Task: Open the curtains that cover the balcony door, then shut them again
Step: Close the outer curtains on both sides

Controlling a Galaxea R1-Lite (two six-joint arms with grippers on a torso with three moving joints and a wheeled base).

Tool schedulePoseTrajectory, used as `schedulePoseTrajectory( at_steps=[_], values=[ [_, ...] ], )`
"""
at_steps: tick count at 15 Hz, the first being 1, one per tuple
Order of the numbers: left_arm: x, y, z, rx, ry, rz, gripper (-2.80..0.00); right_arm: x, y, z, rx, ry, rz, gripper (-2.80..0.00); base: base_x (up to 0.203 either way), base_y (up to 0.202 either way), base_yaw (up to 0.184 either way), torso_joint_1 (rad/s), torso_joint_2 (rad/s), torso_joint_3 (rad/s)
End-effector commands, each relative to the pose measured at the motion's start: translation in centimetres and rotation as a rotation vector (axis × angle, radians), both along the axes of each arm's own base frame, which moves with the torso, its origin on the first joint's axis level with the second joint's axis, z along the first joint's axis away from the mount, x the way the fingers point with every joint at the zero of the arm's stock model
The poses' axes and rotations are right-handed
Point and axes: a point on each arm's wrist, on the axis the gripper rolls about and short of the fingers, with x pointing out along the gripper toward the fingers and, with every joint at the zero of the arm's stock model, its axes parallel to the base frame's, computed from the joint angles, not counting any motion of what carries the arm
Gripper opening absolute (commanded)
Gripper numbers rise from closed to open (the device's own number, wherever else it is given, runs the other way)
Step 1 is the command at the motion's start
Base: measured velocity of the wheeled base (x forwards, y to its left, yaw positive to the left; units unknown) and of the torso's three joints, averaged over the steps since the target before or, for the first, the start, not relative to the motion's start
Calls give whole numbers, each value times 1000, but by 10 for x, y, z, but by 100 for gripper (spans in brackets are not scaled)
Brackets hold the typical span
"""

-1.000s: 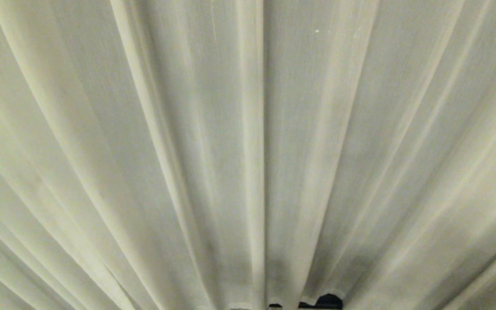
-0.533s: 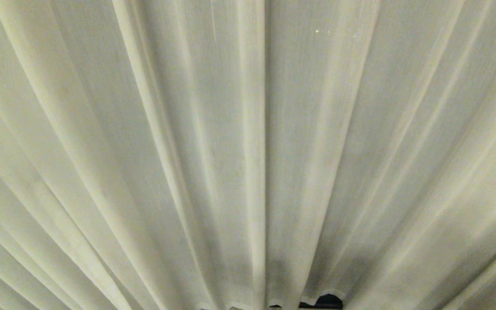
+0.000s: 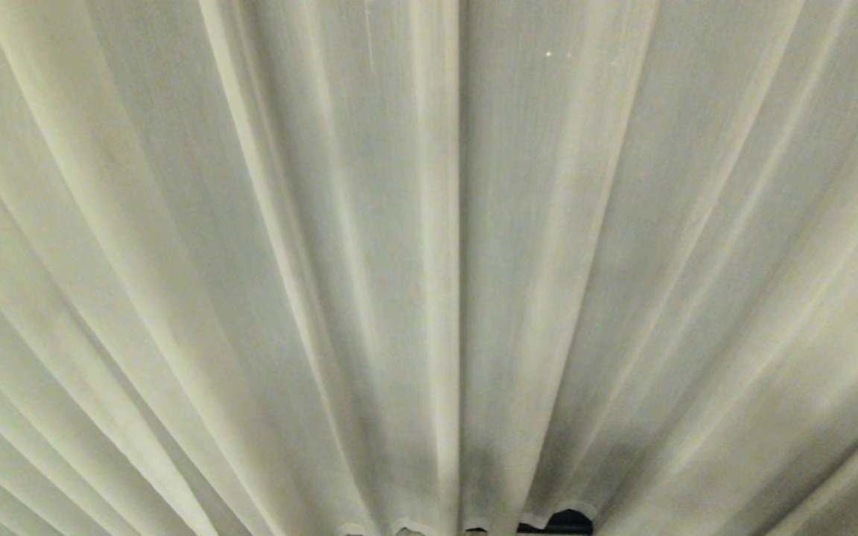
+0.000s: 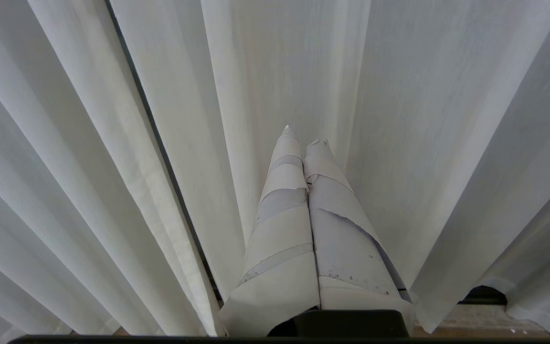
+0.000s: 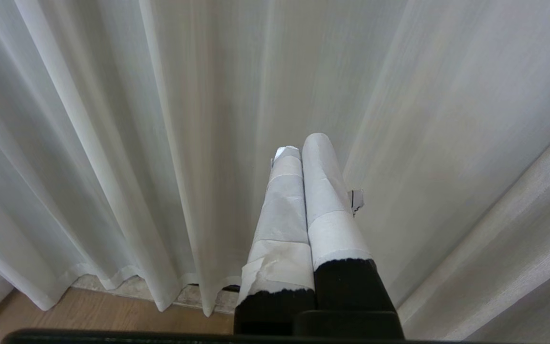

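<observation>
The left gripper (image 4: pixel 302 136) points forward, its taped jaws pressed together. The right gripper (image 5: pixel 302 143) matches it, jaws together, holding nothing.

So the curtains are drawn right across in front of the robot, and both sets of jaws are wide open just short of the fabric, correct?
Not quite. The curtains are drawn across, but the jaws are not open: the left wrist view shows the left gripper with its jaws shut together, and the right wrist view shows the same for the right gripper. Neither holds any fabric.
</observation>
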Motion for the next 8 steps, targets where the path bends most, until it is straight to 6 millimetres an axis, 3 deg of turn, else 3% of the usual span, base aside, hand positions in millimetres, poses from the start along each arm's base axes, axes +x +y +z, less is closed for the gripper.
schedulePoseTrajectory(
  at_steps=[1, 8],
  values=[
    [0, 0, 0, 0, -3, -1, -280, 0, 0, 0, -1, 2, 2, -280, 0, 0, 0, 0, 0, 0],
    [0, 0, 0, 0, -3, 0, -280, 0, 0, 0, -2, 2, 0, -280, 0, 0, 0, 0, 0, 0]
  ],
)
